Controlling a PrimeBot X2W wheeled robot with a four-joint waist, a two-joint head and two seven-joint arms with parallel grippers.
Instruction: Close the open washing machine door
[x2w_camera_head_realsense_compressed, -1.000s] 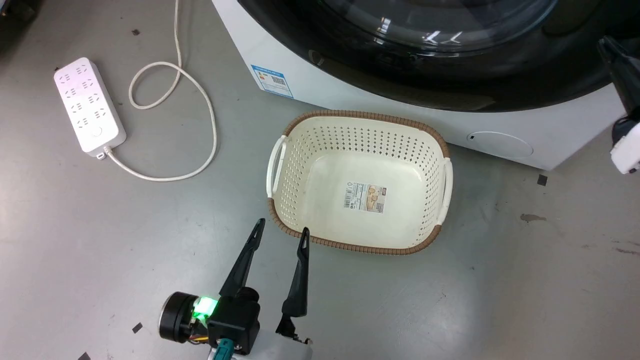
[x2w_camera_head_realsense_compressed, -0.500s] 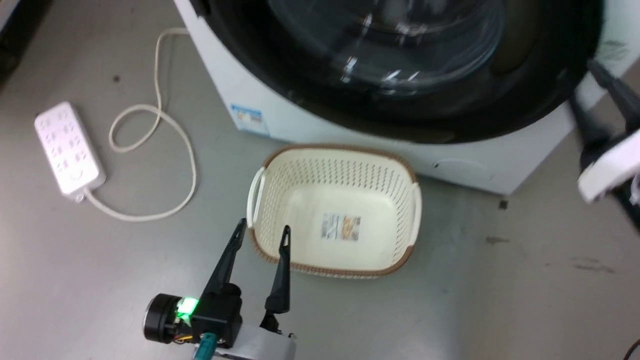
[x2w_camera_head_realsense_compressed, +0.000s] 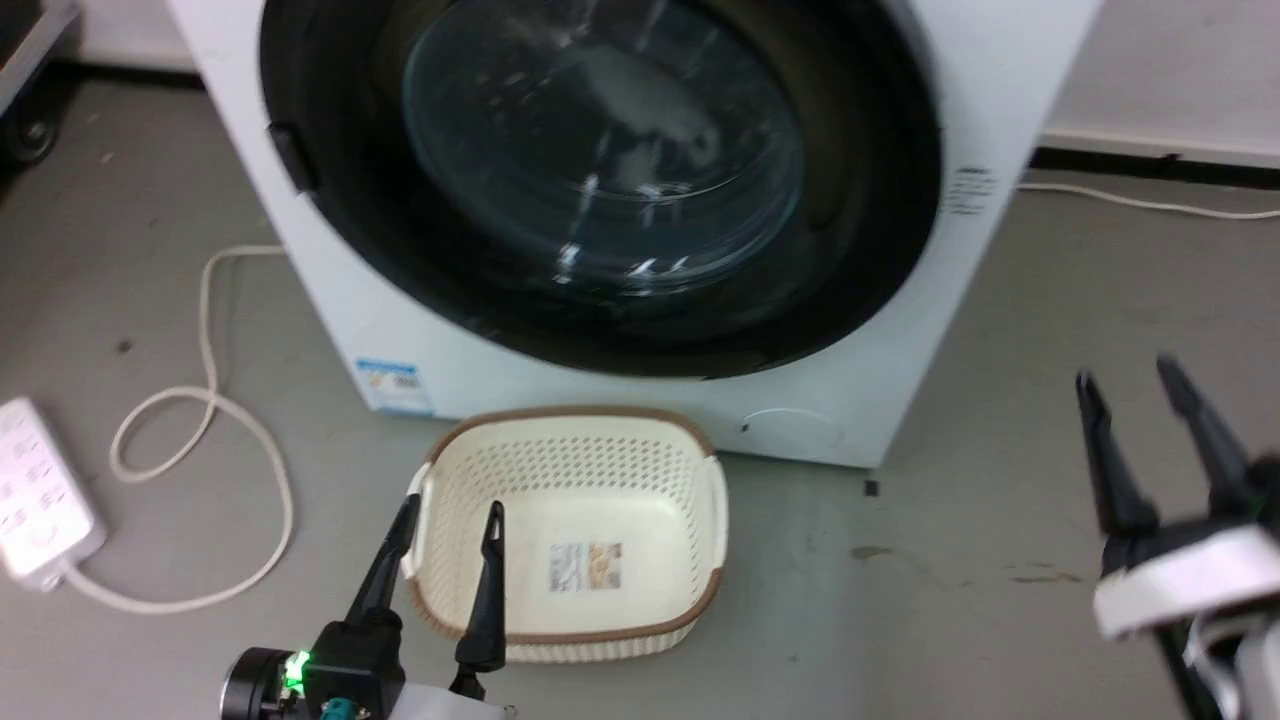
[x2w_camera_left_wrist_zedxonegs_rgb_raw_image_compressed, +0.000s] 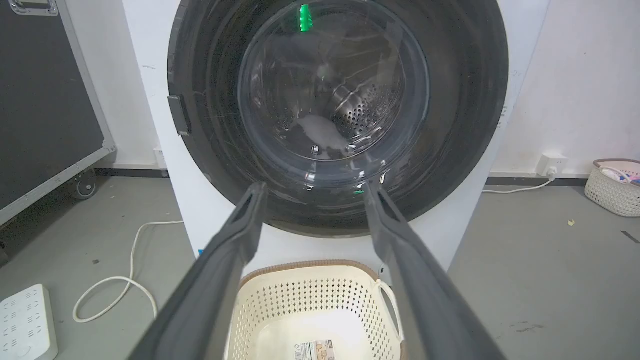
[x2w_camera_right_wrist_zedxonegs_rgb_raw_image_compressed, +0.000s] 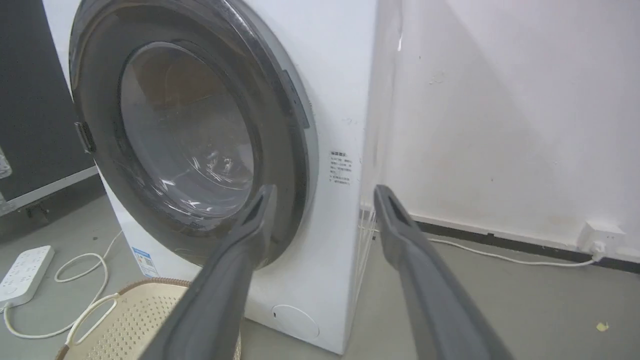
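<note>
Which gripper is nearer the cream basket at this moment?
Left. The left gripper hovers at the near left rim of the basket, fingers open. The right gripper, also open, is far off to its right, well apart from it.

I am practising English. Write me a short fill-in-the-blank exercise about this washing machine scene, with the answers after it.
The round, black-rimmed glass washing machine door is ___, flush with the white front-loading washing machine.
The cream perforated plastic basket stands in ___ of the washing machine.
The left gripper and the right gripper have their jaws ___, holding nothing.
In the head view, the white power strip lies to the basket's ___.
Missing words: closed; front; open; left.
</note>
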